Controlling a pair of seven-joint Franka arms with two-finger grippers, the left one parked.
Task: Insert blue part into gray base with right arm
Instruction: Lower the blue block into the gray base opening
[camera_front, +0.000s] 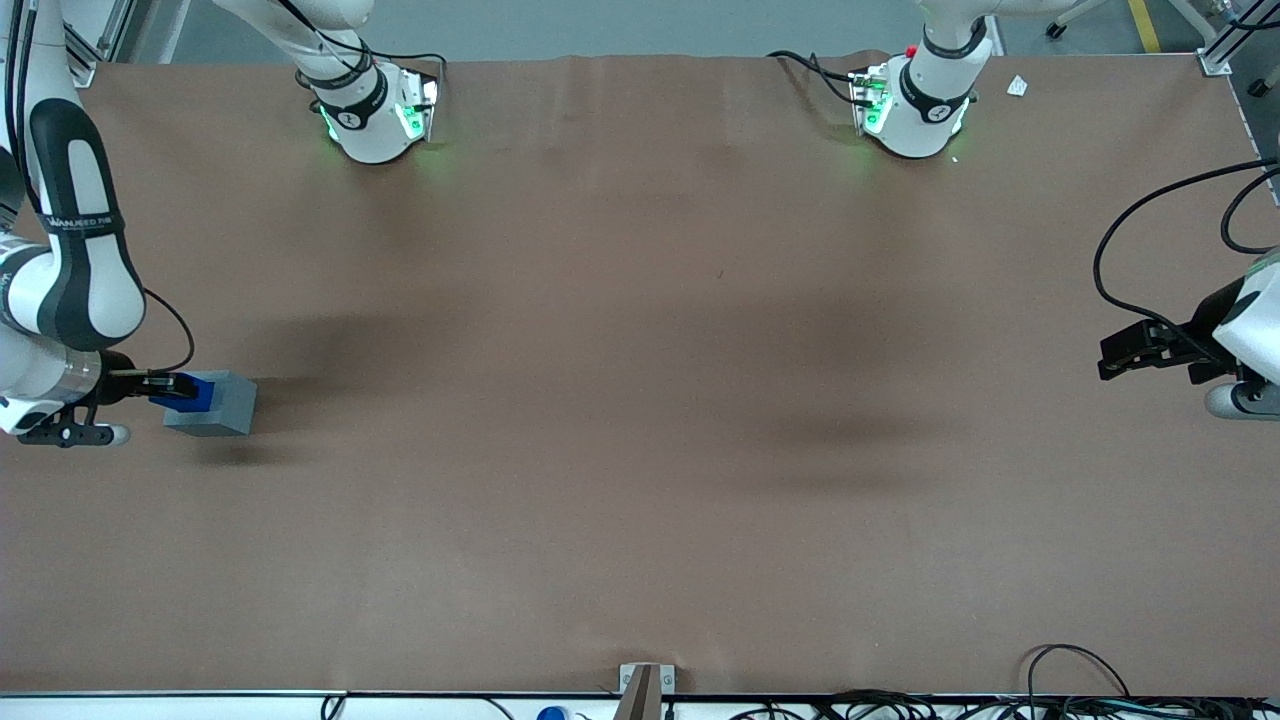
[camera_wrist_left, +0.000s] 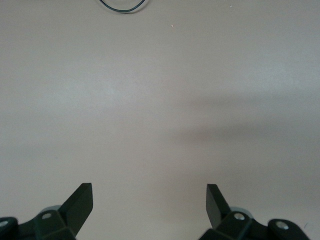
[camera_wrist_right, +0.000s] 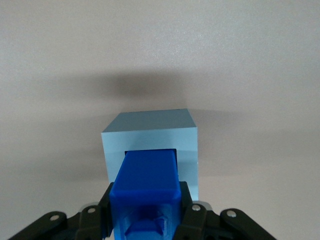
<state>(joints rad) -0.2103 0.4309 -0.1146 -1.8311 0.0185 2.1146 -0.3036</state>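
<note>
Right wrist view: gripper (camera_wrist_right: 145, 220) clamped on blue part (camera_wrist_right: 146, 185), fingers (camera_wrist_right: 192, 215) pressing both flanks. Part's leading end sat in mouth of gray base (camera_wrist_right: 150, 145) socket, straight ahead of fingertips, insertion seemingly partial. Base rested on table (camera_front: 640, 400) at working arm's end. Risk, as judged: slight tilt of part could jam it against socket wall; further push might then slide unsecured base instead of seating part.

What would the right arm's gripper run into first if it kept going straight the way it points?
The gripper, shut on the blue part, points at the gray base. The part's leading end already seems to be in the base's socket, so the base comes first; how deep is unclear.
</note>
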